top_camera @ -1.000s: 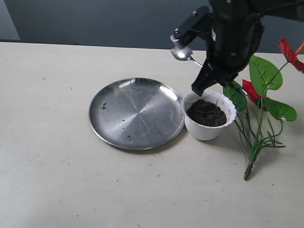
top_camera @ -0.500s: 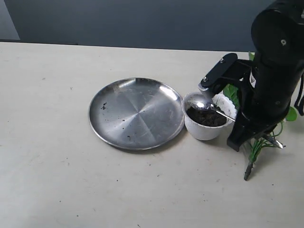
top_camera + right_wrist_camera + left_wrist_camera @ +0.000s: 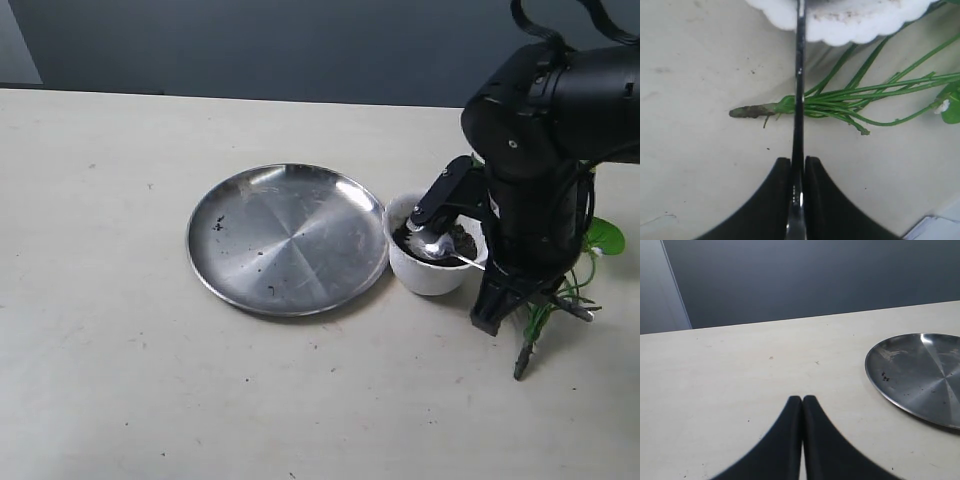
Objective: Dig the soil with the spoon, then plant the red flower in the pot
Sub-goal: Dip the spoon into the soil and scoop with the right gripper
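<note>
The exterior view looks down at a slant from in front and above, taking in the whole tabletop (image 3: 120,380) with a dark wall behind. The left wrist view sits low and close over the tabletop, facing along it past its own tool (image 3: 802,405) toward that wall; it shares the steel plate (image 3: 920,380) with the exterior view. The right wrist view points almost straight down, very near, sharing the pot (image 3: 840,22) rim and flower stems (image 3: 850,100) with the exterior.

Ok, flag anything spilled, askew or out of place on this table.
Little stands out. A few dark specks dot the steel plate, likely stray soil. The red flower lies flat on the table beside the pot, unplanted. The spoon dips into the pot.
</note>
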Robot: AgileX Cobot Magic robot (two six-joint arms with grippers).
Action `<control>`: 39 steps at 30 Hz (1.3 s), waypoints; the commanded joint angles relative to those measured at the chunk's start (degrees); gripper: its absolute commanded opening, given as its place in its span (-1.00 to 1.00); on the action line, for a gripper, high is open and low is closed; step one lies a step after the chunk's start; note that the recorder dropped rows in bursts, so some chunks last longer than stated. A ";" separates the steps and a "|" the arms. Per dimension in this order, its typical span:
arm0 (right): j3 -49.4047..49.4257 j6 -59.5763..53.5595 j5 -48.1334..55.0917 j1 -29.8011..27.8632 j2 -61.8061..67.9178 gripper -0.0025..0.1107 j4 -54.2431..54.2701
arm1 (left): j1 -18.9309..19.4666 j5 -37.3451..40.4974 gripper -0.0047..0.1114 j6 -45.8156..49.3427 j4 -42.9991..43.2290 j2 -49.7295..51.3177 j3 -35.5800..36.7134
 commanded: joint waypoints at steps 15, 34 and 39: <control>0.16 3.00 -0.22 -0.17 -0.73 -0.97 1.01 | -0.31 -0.78 -0.91 -0.25 -0.09 -0.07 -0.13; 0.16 4.78 -0.79 -0.17 -1.18 -0.97 2.22 | -0.31 -0.78 -0.91 -0.25 -0.09 -0.07 -0.13; 0.16 5.81 -0.22 -0.17 -0.85 -0.97 1.23 | -0.31 -0.78 -0.91 -0.25 -0.09 -0.07 -0.13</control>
